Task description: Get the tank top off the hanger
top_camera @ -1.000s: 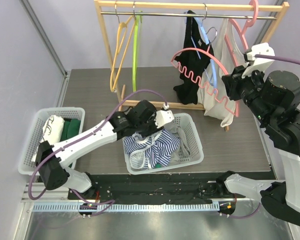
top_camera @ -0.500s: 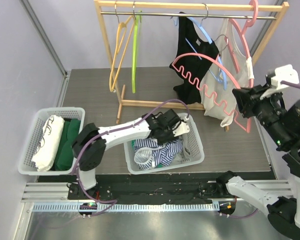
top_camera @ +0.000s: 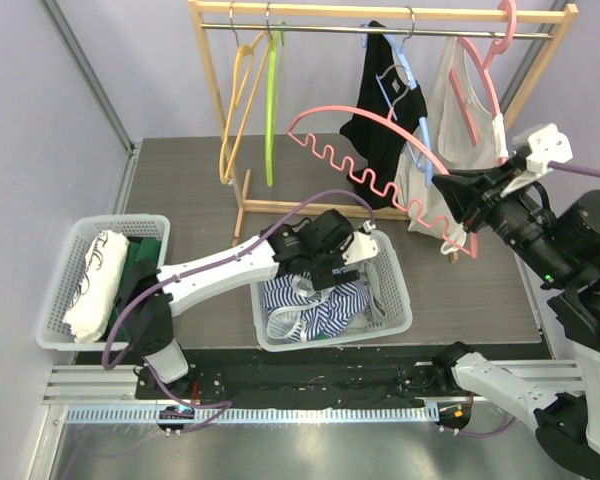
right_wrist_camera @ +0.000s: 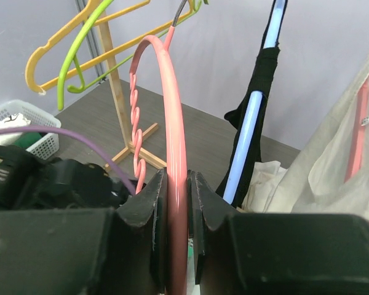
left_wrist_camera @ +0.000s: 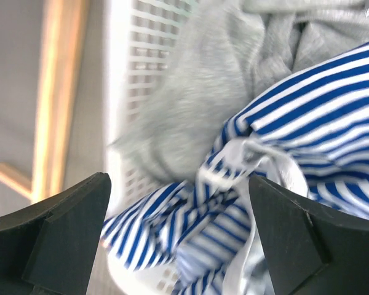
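Looking down from above, the left gripper (top_camera: 345,255) hangs over the white basket (top_camera: 400,292) with its two fingers wide apart and nothing between them. The striped tank top (top_camera: 315,305) lies bunched up inside that basket, on top of other clothes. The right gripper (top_camera: 452,200) is up in the air near the wooden rack (top_camera: 215,80), and it holds the bare pink hanger (top_camera: 350,108), which sticks out to the left. A black top (top_camera: 380,110) and a pale top (top_camera: 445,120) hang on the rack.

From the left wrist, the two dark fingers (left_wrist_camera: 67,227) stand far apart. Between them, lower down, you can see the blue and white tank top (left_wrist_camera: 307,123) next to a grey cloth (left_wrist_camera: 190,104), inside the basket wall (left_wrist_camera: 126,92).

From the right wrist, the fingers (right_wrist_camera: 147,221) are squeezed tight on the pink hanger (right_wrist_camera: 175,153), one on each side. A yellow hanger (right_wrist_camera: 49,49) and a green hanger (right_wrist_camera: 80,49) hang behind it.
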Tool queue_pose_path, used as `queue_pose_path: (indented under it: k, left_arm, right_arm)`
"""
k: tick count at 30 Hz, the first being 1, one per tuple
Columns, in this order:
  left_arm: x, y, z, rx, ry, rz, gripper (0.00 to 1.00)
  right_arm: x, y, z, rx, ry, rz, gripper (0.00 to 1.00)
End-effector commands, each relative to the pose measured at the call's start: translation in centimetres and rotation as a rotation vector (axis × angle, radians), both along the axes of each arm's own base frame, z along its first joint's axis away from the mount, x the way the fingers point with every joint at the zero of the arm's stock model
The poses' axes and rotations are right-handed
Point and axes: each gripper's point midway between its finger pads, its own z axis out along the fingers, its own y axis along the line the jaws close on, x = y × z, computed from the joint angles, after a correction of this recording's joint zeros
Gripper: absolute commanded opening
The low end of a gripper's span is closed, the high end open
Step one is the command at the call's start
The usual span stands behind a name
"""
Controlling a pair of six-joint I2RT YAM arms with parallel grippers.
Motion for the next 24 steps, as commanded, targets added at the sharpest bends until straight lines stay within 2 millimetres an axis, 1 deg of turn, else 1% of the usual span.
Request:
queue_pose_path:
  k: [1,2,3,4,5,6,7,8,9,10,11,12,13,14,15,16,17,18,19,20,21,22,23,24]
  left_arm:
    - [0.2,0.6,8.3,-0.166,-0.119,0.04,1.0]
    - [-0.2,0.7,10.0,-0.197,-0.118,0.03,1.0]
    - [-1.0,0.5,11.2,-0.237,-0.097,0.006,1.0]
    - [-1.8,0.8,13.5,-0.294,-0.102,-0.013,1.0]
    - [-2.4,0.9,15.0,-0.313,-0.111,-0.051,1.0]
    - [-3.0,1.0,16.5,-0.356,-0.11,-0.076,1.0]
    - [-3.7,1.6,18.2,-0.39,-0.125,-0.095,1.0]
    - [-4.2,2.1,19.4,-0.4,-0.137,-0.123,1.0]
    - [-4.7,2.3,20.3,-0.415,-0.14,-0.145,1.0]
    - [-5.2,3.2,21.7,-0.437,-0.167,-0.154,1.0]
    - [-5.4,3.6,22.6,-0.452,-0.184,-0.16,1.0]
    - [-5.5,3.9,24.1,-0.48,-0.209,-0.165,1.0]
    - [-6.1,4.0,25.3,-0.512,-0.216,-0.192,1.0]
    - [-6.4,4.5,26.8,-0.548,-0.242,-0.192,1.0]
    - [-6.6,4.9,28.4,-0.585,-0.269,-0.193,1.0]
    - [-6.5,5.2,29.4,-0.605,-0.295,-0.184,1.0]
    - [-6.3,5.9,30.4,-0.618,-0.327,-0.158,1.0]
    - [-6.1,6.4,31.7,-0.634,-0.36,-0.147,1.0]
    - [-5.6,7.0,32.4,-0.633,-0.394,-0.117,1.0]
    - [-5.5,7.6,33.2,-0.646,-0.423,-0.103,1.0]
    - [-5.4,8.0,33.8,-0.653,-0.443,-0.094,1.0]
    - [-5.2,8.5,34.5,-0.663,-0.47,-0.083,1.0]
    - [-5.2,8.9,35.0,-0.673,-0.48,-0.075,1.0]
    - [-5.3,9.2,35.5,-0.685,-0.487,-0.071,1.0]
  right_arm:
    - [1.9,1.3,3.1,0.058,-0.065,0.011,0.01]
    - [2.6,1.7,3.2,0.043,-0.063,0.013,0.01]
    - [3.3,1.9,3.2,0.035,-0.062,0.006,0.01]
    - [3.7,2.0,3.2,0.03,-0.062,0.001,0.01]
    - [4.7,2.3,3.3,0.023,-0.058,-0.012,0.01]
    - [5.1,2.5,3.3,0.013,-0.059,-0.012,0.01]
    - [5.4,2.7,3.4,0.007,-0.057,-0.011,0.01]
    - [6.5,2.6,3.6,0.007,-0.055,-0.047,0.01]
    - [6.8,2.7,3.8,0.003,-0.06,-0.053,0.01]
    - [7.0,3.0,4.0,0.001,-0.063,-0.052,0.01]
    - [7.1,3.2,4.6,0.004,-0.078,-0.054,0.01]
    - [8.0,3.3,4.3,-0.025,-0.077,-0.088,0.01]
    - [7.6,4.5,4.4,-0.038,-0.084,-0.063,0.01]
    - [7.4,4.9,5.0,-0.046,-0.098,-0.066,0.01]
    - [8.4,5.3,4.5,-0.096,-0.094,-0.107,0.01]
    - [7.8,6.8,4.4,-0.116,-0.095,-0.082,0.01]
    - [7.7,7.4,4.7,-0.136,-0.108,-0.091,0.01]
    - [8.4,7.3,4.1,-0.176,-0.095,-0.166,0.01]
    - [8.1,8.0,4.3,-0.226,-0.124,-0.177,0.01]
    - [7.0,9.7,4.3,-0.247,-0.139,-0.149,0.01]
    - [6.7,10.0,4.3,-0.269,-0.145,-0.169,0.01]
    - [6.9,9.9,4.2,-0.305,-0.153,-0.219,0.01]
    - [6.4,10.4,4.5,-0.307,-0.16,-0.215,0.01]
    - [6.3,10.4,4.6,-0.314,-0.161,-0.224,0.01]
